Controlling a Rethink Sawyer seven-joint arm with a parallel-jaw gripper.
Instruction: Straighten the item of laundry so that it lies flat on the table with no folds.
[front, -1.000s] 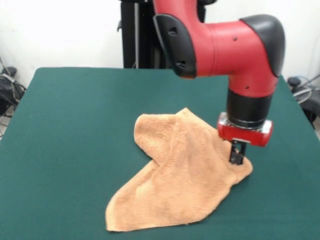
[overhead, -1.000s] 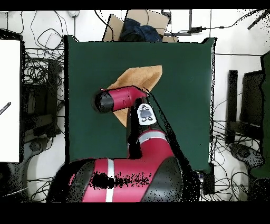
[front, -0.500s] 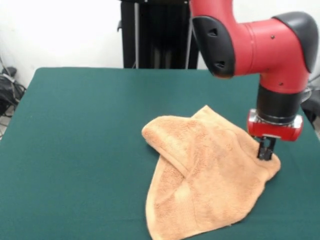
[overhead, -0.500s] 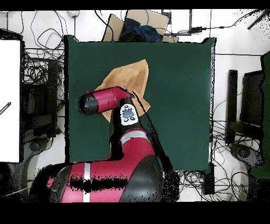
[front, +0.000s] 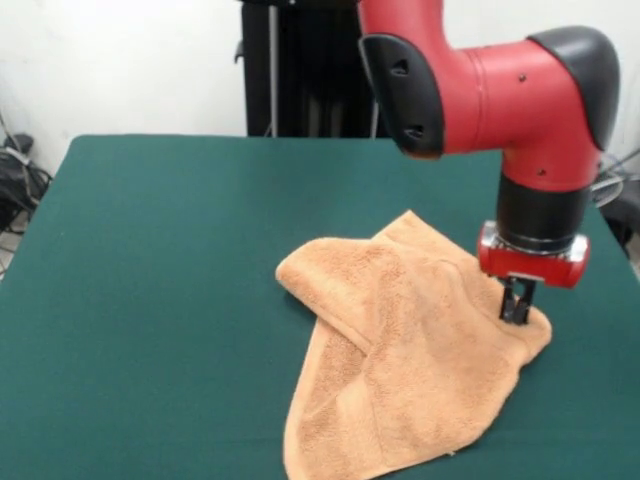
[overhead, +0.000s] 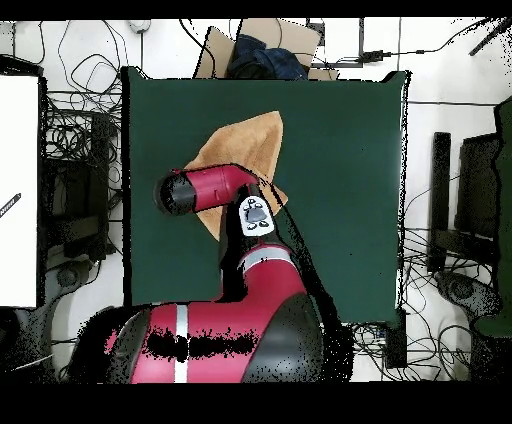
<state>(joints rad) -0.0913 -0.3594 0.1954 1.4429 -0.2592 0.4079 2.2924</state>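
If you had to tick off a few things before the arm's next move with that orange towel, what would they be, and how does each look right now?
1. Gripper on the towel: ok, its tips press into the corner at the picture's right in the front view.
2. Grip closed on cloth: cannot tell.
3. Towel flat: not ok, one part is folded over the middle.
4. Towel fully on the table: cannot tell, its near end leaves the front view.
5. Free table beside the towel: ok.

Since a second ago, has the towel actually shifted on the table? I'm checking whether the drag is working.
Yes. In the front view the towel has slid rightward over the table toward its right edge, following the gripper at its corner.
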